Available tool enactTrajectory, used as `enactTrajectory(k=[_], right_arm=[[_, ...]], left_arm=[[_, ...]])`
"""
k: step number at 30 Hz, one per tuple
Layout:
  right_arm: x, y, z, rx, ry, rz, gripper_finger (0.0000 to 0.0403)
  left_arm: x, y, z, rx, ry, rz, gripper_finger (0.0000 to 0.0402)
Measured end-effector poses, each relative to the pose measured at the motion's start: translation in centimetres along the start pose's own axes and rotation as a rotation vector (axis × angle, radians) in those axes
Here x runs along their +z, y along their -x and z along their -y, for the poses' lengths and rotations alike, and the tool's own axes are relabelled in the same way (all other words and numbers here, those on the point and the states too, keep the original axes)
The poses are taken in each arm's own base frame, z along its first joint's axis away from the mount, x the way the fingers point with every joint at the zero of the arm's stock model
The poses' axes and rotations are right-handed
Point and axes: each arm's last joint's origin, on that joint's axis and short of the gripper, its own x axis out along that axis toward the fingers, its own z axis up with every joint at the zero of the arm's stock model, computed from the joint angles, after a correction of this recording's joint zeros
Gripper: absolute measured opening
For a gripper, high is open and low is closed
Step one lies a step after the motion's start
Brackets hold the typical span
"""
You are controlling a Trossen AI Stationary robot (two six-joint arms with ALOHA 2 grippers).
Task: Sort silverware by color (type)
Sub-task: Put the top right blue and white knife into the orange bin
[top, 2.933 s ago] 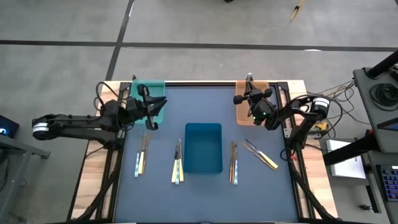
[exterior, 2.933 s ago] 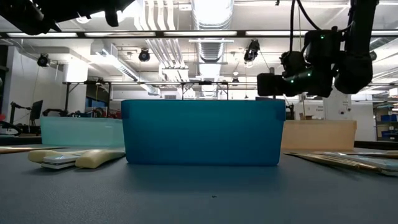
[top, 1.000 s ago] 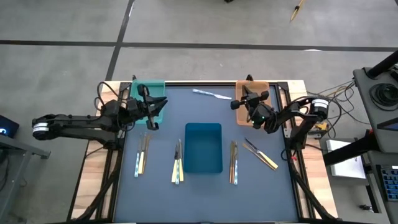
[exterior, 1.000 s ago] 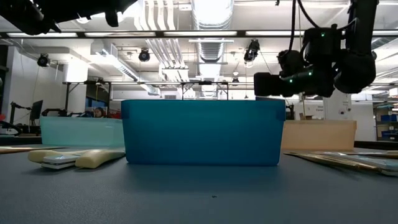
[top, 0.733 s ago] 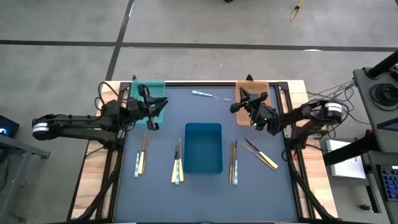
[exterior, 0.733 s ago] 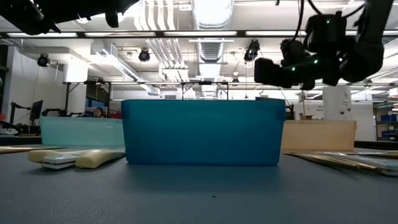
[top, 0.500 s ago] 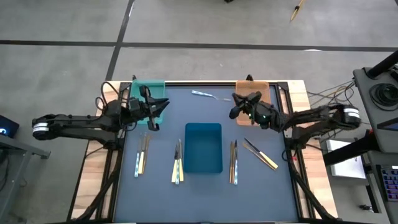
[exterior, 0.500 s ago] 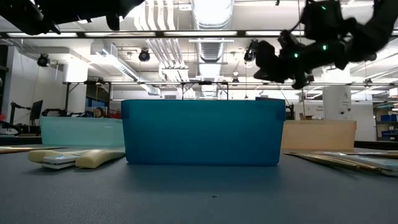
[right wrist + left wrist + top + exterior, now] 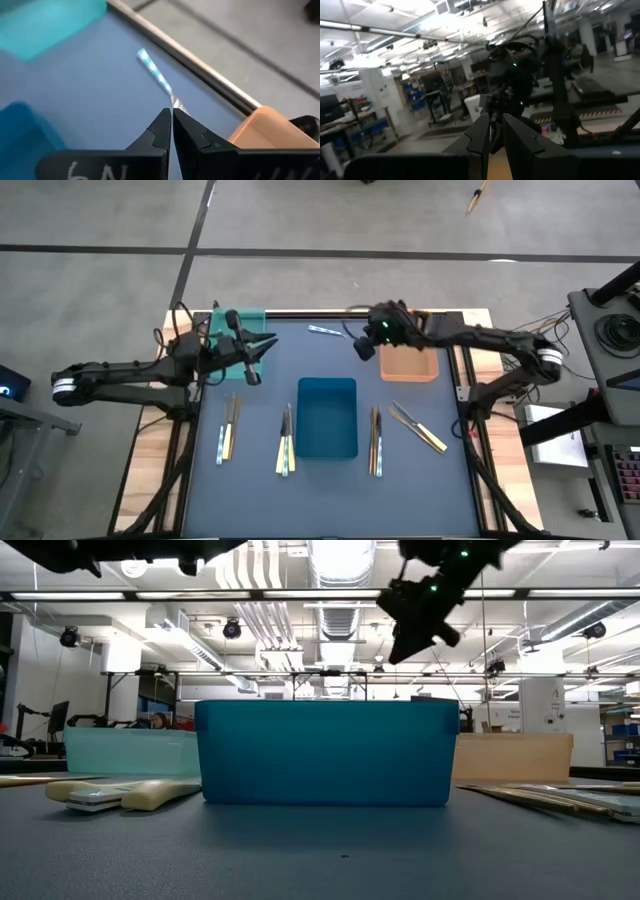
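We are seeing three trays, the teal tray (image 9: pixel 243 340), blue tray (image 9: pixel 327 417) and orange tray (image 9: pixel 408 362), four utensil clusters beside the blue one, and one pale-blue utensil (image 9: pixel 327 331) lying near the far edge, toward which our right gripper (image 9: pixel 360 346), fingers together, is now reaching from the orange tray, while our left gripper (image 9: pixel 256 360), nearly closed and empty, is hovering by the teal tray.

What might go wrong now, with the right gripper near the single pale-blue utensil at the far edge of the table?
1. The right gripper is shut above the pale-blue handled utensil; unless it opens first, it would likely push the utensil instead of grasping it.
2. The utensil lies close to the table's far edge, so a push might send it off.
3. The orange rectangular tray sits under the right arm; a low sweep may knock it.
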Motion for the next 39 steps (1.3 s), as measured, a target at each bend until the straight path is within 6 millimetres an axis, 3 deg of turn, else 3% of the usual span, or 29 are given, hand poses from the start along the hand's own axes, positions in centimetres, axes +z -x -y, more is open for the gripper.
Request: enactTrajectory(k=[8, 15, 23, 32, 39], right_arm=[[4.5, -4.3, 0.5, 0.034, 0.116, -0.119, 0.0009], [6.7, -9.2, 0.3, 0.114, 0.308, -0.173, 0.0009], [7.1, -14.4, 0.7, 0.163, 0.524, -0.260, 0.0009], [7.0, -19.3, 2.9, 0.246, 0.479, -0.362, 0.0009], [6.3, -20.9, 4.0, 0.241, 0.420, -0.401, 0.0009]], left_arm=[[-0.2, 0.5, -0.5, 0.160, -0.061, -0.096, 0.0036], [-0.7, 1.3, -0.8, 0.247, -0.160, -0.220, 0.0036], [-0.8, 1.7, -1.0, 0.288, -0.199, -0.273, 0.0036], [-1.1, 1.8, -1.2, 0.296, -0.213, -0.298, 0.0036], [-1.1, 1.8, -1.3, 0.294, -0.218, -0.303, 0.0036]])
